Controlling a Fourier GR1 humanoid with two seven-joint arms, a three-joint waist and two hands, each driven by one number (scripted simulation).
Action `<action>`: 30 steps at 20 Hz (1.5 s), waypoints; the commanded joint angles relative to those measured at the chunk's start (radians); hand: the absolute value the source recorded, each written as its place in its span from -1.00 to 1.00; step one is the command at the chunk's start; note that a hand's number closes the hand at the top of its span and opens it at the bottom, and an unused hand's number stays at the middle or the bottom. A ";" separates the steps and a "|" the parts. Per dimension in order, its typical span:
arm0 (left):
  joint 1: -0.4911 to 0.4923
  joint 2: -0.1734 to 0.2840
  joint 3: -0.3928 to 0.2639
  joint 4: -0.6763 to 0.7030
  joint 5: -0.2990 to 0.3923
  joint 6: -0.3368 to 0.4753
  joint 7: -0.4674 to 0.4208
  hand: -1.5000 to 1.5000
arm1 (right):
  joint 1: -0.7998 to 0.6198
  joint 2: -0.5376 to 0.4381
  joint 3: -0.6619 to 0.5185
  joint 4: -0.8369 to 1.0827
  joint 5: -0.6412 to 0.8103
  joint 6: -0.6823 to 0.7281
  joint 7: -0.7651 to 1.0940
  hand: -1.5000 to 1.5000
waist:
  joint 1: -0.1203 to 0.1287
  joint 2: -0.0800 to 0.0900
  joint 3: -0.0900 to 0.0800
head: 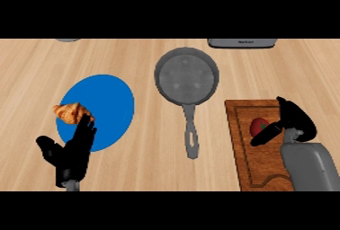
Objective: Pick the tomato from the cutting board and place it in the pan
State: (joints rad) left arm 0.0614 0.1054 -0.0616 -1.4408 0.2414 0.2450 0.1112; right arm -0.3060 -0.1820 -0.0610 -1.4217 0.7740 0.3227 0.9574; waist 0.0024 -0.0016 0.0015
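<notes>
Two hands were in the head view. Far left: left hand (69,152) sat low near the lower edge, fingers straight and pointing up, holding nothing, resting. Its fingertips overlapped the lower edge of a blue plate (106,99) lying flat on the wooden counter (40,72). A croissant (72,112) lay on the plate's left side, just above those fingertips; contact between them couldn't be confirmed. Center: grey pan (186,76), nothing in it, its handle running down toward the lower edge. The pan was apart from the plate and from the board. Top edge: a grey object (66,40) at left and a dark appliance (242,43) at right, both cut off, not identifiable. Right: brown cutting board (256,152) with the red tomato (258,126) on its upper part, green stem visible. Right hand (292,119) was over the board at the tomato, fingers above and to the right of it, thumb crossing below it. Fingers bracketed the tomato, but whether they'd closed on it I couldn't tell. Tomato was on the board, well apart from the pan.
</notes>
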 commanded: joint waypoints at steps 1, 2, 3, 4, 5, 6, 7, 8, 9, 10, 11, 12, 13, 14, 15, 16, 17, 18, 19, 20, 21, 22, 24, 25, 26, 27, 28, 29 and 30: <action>-0.018 -0.022 0.007 0.039 -0.018 0.005 -0.005 0.00 | -0.089 -0.007 -0.022 0.060 0.013 0.002 0.044 -1.00 | 0.001 0.002 -0.002; -0.001 -0.028 0.004 0.024 -0.017 -0.010 -0.012 0.00 | 0.034 0.027 0.016 -0.037 0.027 -0.035 0.026 -1.00 | -0.002 0.001 -0.002; 0.010 -0.020 0.019 0.049 -0.004 -0.036 -0.050 0.00 | 0.023 0.049 0.028 0.035 0.059 -0.118 -0.030 -1.00 | 0.000 0.002 -0.002; -0.050 -0.023 0.035 0.104 -0.011 -0.031 -0.038 0.00 | 0.053 0.010 0.005 -0.064 0.020 -0.034 -0.015 -1.00 | -0.004 0.001 -0.002; -0.012 -0.003 0.047 0.075 0.014 -0.055 -0.027 0.00 | 0.017 -0.042 -0.046 0.056 0.014 -0.067 -0.103 -1.00 | 0.000 0.002 -0.002; 0.061 -0.017 -0.006 -0.024 -0.020 -0.041 -0.014 0.00 | -0.015 0.040 0.024 0.020 0.067 -0.093 -0.001 -1.00 | 0.003 0.001 -0.001; -0.001 0.034 0.068 0.002 0.032 -0.074 0.025 0.00 | 0.057 -0.024 -0.005 0.045 0.059 -0.100 -0.111 -1.00 | 0.000 0.002 -0.001; 0.001 -0.018 0.031 0.025 -0.004 -0.043 -0.007 0.00 | 0.063 0.005 0.011 0.068 0.084 -0.145 -0.107 -1.00 | 0.000 0.002 -0.001; 0.053 -0.001 0.014 -0.064 -0.011 -0.038 0.036 0.00 | 0.134 0.011 0.032 -0.018 0.093 -0.150 -0.103 -1.00 | -0.001 0.000 -0.001; -0.046 -0.030 0.024 0.031 -0.037 0.010 0.031 0.00 | 0.008 0.002 -0.016 0.142 0.086 -0.199 -0.145 -1.00 | 0.001 0.003 -0.001; 0.000 -0.014 0.052 0.037 0.008 -0.064 -0.009 0.00 | 0.062 0.008 0.003 0.127 0.096 -0.196 -0.147 -1.00 | 0.000 0.002 -0.002; 0.099 -0.031 0.014 -0.028 -0.016 -0.050 -0.043 0.00 | 0.069 0.021 0.024 0.145 0.120 -0.209 -0.137 -1.00 | 0.004 0.002 -0.001; -0.018 -0.016 0.053 0.044 -0.018 -0.041 0.004 0.00 | 0.070 0.018 0.027 0.046 0.105 -0.128 -0.059 -1.00 | -0.002 0.001 -0.002; -0.060 -0.037 0.040 0.084 -0.027 -0.025 0.003 0.00 | 0.002 0.026 0.015 0.172 0.121 -0.172 -0.075 -1.00 | 0.000 0.002 -0.002; 0.014 -0.001 0.074 0.057 0.006 -0.086 -0.029 0.00 | 0.020 0.010 -0.011 0.149 0.092 -0.155 -0.086 -1.00 | 0.001 0.002 -0.002; 0.029 -0.053 -0.005 -0.014 -0.052 -0.016 0.018 0.00 | 0.104 -0.005 -0.013 0.118 0.078 -0.189 -0.168 -1.00 | -0.001 0.001 -0.001; 0.036 -0.043 0.012 -0.031 -0.047 -0.019 0.015 0.00 | 0.039 0.050 0.005 0.157 0.075 -0.209 -0.145 1.00 | 0.001 0.001 -0.001; 0.035 -0.034 0.035 -0.005 -0.023 -0.051 -0.023 0.00 | 0.042 0.034 0.025 0.176 0.077 -0.198 -0.208 1.00 | 0.002 0.002 -0.001; 0.010 -0.049 0.004 0.010 -0.049 -0.024 0.016 0.00 | 0.022 -0.002 0.027 0.217 0.104 -0.234 -0.274 1.00 | 0.003 0.003 -0.001; -0.024 -0.048 0.018 0.016 -0.043 -0.016 0.031 0.00 | 0.031 -0.008 0.034 0.252 0.112 -0.264 -0.333 1.00 | 0.003 0.003 -0.001; 0.056 -0.015 0.019 -0.056 -0.023 -0.060 0.036 0.00 | 0.007 -0.032 0.013 0.306 0.118 -0.292 -0.366 1.00 | 0.008 0.003 -0.001; 0.011 -0.043 0.030 0.028 -0.046 -0.038 -0.019 0.00 | 0.047 0.002 0.039 0.269 0.142 -0.323 -0.344 1.00 | 0.001 0.002 -0.001; 0.082 -0.031 0.032 -0.020 -0.033 -0.064 -0.024 0.00 | 0.008 0.017 0.059 0.233 0.157 -0.280 -0.278 1.00 | 0.002 0.001 -0.002; -0.006 -0.033 0.042 0.008 -0.025 -0.057 0.024 0.00 | -0.017 -0.036 0.001 0.377 0.136 -0.328 -0.395 1.00 | 0.003 0.003 -0.001; 0.022 0.000 0.063 0.037 -0.019 -0.105 -0.015 0.00 | 0.003 0.027 0.054 0.318 0.173 -0.343 -0.323 1.00 | 0.002 0.002 -0.002; 0.030 -0.052 0.031 -0.002 -0.043 -0.050 -0.003 0.00 | 0.033 -0.022 0.021 0.303 0.141 -0.324 -0.382 1.00 | 0.000 0.002 -0.001; -0.033 -0.036 0.053 0.026 -0.034 -0.050 0.047 0.00 | 0.029 -0.014 0.024 0.267 0.138 -0.297 -0.344 1.00 | -0.001 0.002 -0.002; -0.010 -0.060 0.032 0.014 -0.066 -0.021 0.024 0.00 | 0.015 -0.010 0.032 0.255 0.147 -0.278 -0.318 1.00 | -0.001 0.001 -0.002; 0.010 -0.034 0.032 -0.067 -0.051 -0.039 0.090 0.00 | 0.038 -0.008 0.035 0.251 0.144 -0.288 -0.343 1.00 | 0.000 0.001 -0.001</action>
State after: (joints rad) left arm 0.0686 0.0691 -0.0240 -1.4566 0.1979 0.2003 0.1394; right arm -0.2867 -0.1915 -0.0345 -1.1697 0.9082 0.0381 0.6300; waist 0.0025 -0.0076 -0.0052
